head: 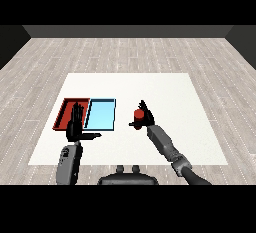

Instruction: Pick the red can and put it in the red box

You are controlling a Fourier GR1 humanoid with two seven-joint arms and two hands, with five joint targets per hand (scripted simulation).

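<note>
The red can (138,113) stands upright on the white table, right of the two trays. My right hand (146,118) is at the can, open, its fingers raised at the can's right side and its thumb stretched out low in front. The red tray (68,106) lies at the left, with the light blue tray (101,114) right beside it. My left hand (76,123) hovers over the red tray's near edge with straight fingers pointing away and the thumb stretched to the right; it holds nothing and hides part of the tray.
The white table (175,97) reaches well beyond the trays to the right and far side. A wooden floor (125,52) surrounds it. Both grey forearms come in from the lower corners.
</note>
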